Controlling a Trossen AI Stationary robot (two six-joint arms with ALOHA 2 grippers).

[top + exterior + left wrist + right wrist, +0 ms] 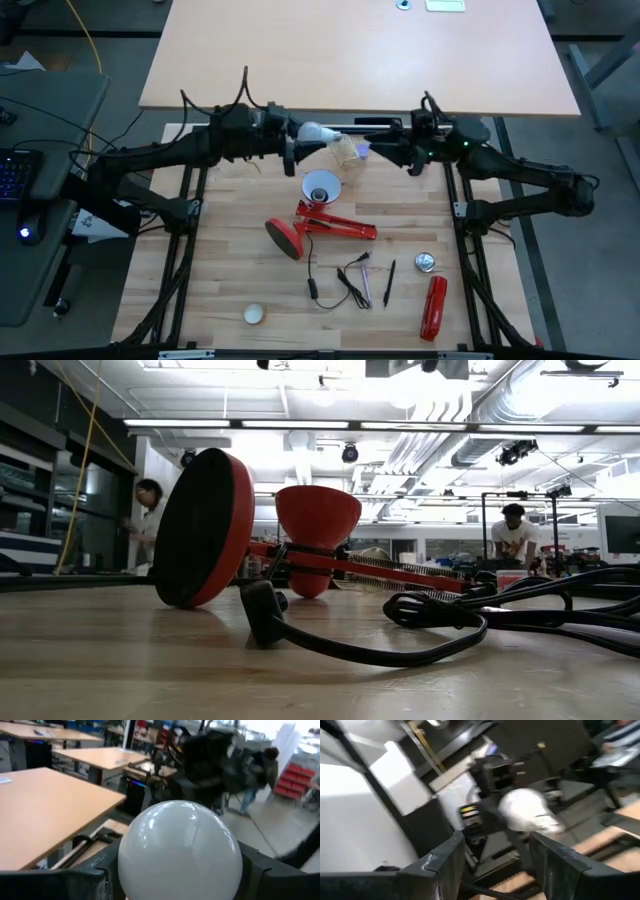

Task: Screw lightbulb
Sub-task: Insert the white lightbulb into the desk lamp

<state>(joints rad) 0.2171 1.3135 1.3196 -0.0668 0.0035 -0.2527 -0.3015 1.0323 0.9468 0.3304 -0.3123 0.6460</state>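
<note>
Pale wood table point(220, 290): in the high view the left gripper point(296, 143) clamps the lightbulb point(316, 132) at upper centre, above the red lamp point(318, 215); the right gripper point(392, 150) sits just beside. Low view: lamp and black cord point(420, 630) fill the middle. Left wrist view: bulb between fingers. Right wrist view: fingers point(447, 857) parted, empty, bulb beyond.
</note>
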